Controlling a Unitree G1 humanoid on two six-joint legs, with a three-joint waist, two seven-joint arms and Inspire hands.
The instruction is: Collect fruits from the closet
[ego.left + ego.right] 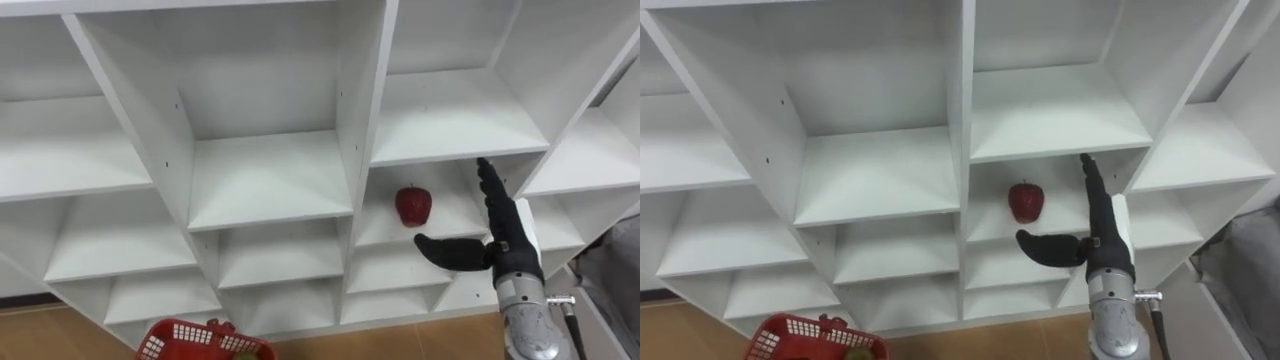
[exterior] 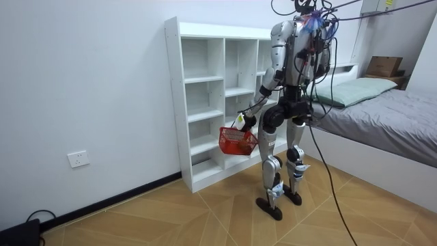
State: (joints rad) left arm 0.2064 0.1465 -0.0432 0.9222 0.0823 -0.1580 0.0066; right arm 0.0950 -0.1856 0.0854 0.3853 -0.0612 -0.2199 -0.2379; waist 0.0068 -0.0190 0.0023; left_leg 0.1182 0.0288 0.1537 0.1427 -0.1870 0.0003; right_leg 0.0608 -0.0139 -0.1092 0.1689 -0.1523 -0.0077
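A white closet (image 1: 270, 175) (an open grid of square compartments) carries one red apple (image 1: 412, 205), upright on a middle board, near its front edge.

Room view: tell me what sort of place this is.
Most likely a bedroom in a home: a bed with grey bedding and a pillow stands at the room view's right, a white cubby shelf unit stands against the wall, and the floor is wood-patterned.
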